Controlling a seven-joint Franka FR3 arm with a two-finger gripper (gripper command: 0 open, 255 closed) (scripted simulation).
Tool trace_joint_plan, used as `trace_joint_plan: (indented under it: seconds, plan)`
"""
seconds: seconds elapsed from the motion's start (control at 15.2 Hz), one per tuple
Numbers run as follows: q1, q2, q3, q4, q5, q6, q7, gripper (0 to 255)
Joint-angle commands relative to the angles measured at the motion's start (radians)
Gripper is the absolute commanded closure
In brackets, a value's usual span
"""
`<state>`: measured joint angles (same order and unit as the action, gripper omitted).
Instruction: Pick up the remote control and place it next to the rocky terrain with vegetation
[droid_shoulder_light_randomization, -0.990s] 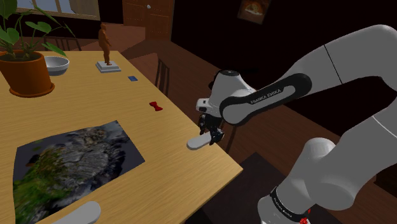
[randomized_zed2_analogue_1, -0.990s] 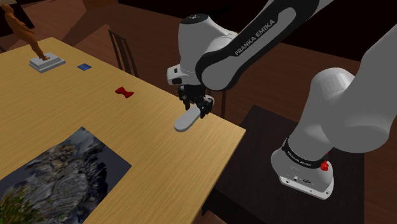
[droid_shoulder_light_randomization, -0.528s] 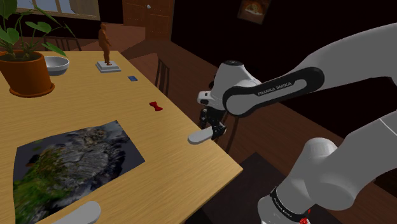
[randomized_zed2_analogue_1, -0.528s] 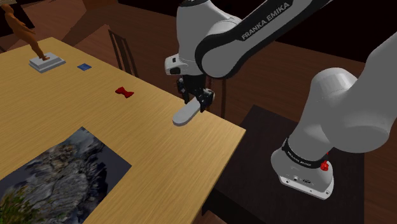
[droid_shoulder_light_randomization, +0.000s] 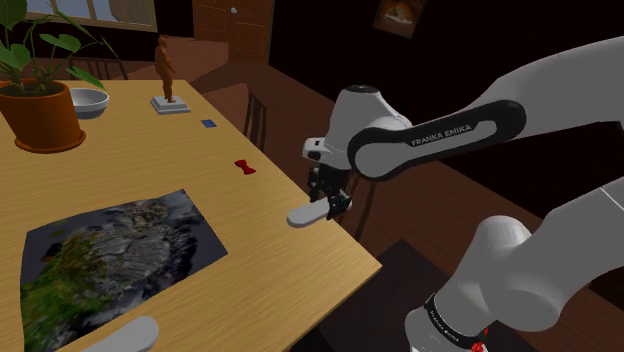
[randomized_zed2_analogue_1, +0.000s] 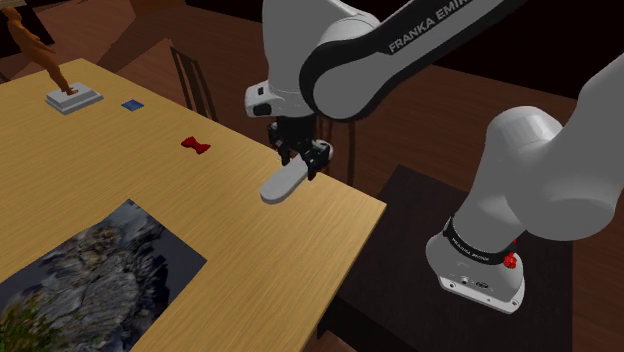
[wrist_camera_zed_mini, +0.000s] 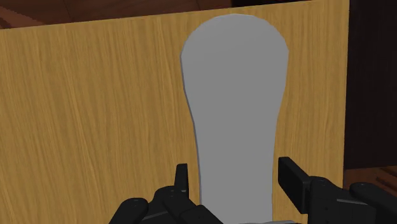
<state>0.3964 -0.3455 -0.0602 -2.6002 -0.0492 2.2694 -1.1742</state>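
Wrist view has my gripper (wrist_camera_zed_mini: 236, 184) clenched on the narrow end of the grey remote control (wrist_camera_zed_mini: 235, 95). One black finger presses against each long edge, and the wider rounded end points away from me over the wooden table (wrist_camera_zed_mini: 95, 114).

From the shoulder view, the remote control (droid_shoulder_light_randomization: 308, 214) juts out from my gripper (droid_shoulder_light_randomization: 333, 205) toward about eight o'clock, over the table (droid_shoulder_light_randomization: 130, 170) near the edge closest to my arm. I cannot tell whether its far end touches the wood. The rocky terrain with vegetation (droid_shoulder_light_randomization: 120, 250), a flat mat of grey rock with green patches, lies well apart from it at roughly nine o'clock. A small red bow-shaped piece (droid_shoulder_light_randomization: 245, 167) sits at ten o'clock from the remote control, with a little blue square (droid_shoulder_light_randomization: 208, 123) farther out on much the same line. Beyond them stand a brown figurine (droid_shoulder_light_randomization: 167, 70), a grey bowl (droid_shoulder_light_randomization: 88, 102) and a potted plant (droid_shoulder_light_randomization: 40, 115).

Seen from the second exterior view, the remote control (randomized_zed2_analogue_1: 282, 183) slants down from my gripper (randomized_zed2_analogue_1: 306, 167), and the rocky terrain with vegetation (randomized_zed2_analogue_1: 90, 275) lies at eight o'clock from it.
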Motion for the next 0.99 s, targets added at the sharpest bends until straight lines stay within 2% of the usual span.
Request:
trace_joint_plan:
  seconds: [0.0,0.46,0.92]
  plan:
    - [0.027,0.008,0.039,0.009,0.017,-0.002,0.054,255]
    - [0.111,0.093,0.161,0.095,0.056,-0.005,0.231,255]
    - [0.179,0.222,0.268,0.236,0.054,-0.02,0.409,255]
